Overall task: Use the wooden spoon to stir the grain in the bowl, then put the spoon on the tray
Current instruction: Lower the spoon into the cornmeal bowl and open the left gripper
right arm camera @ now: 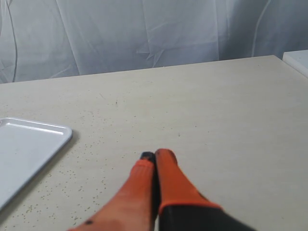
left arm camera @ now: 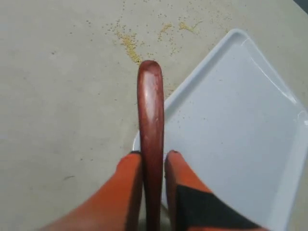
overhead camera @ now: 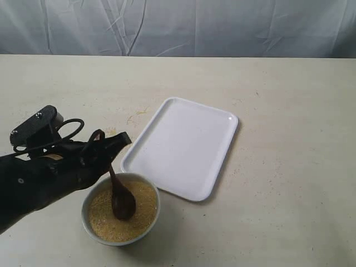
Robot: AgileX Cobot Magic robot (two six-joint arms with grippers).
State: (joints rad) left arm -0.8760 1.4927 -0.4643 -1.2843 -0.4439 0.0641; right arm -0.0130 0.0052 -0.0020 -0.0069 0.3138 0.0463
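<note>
The small white bowl point(overhead camera: 88, 218) sits near the table's front left, filled with yellow grain point(overhead camera: 147, 201). The dark wooden spoon point(overhead camera: 121, 201) stands tilted in it, scoop resting in the grain. My left gripper point(overhead camera: 109, 149) is opening around the spoon's handle above the bowl; in the left wrist view the handle point(left arm camera: 150, 110) runs up between the orange fingers point(left arm camera: 126, 179). The white tray point(overhead camera: 186, 146) lies just right of the bowl and is also in the left wrist view point(left arm camera: 231, 125). My right gripper point(right arm camera: 154, 156) is shut on nothing, above bare table; it is outside the exterior view.
Spilled grains point(overhead camera: 135, 115) lie scattered on the table left of the tray, also seen close up as spilled grains point(left arm camera: 129, 43). A tray corner point(right arm camera: 29, 144) shows in the right wrist view. A grey cloth backdrop point(overhead camera: 178, 28) hangs behind the table.
</note>
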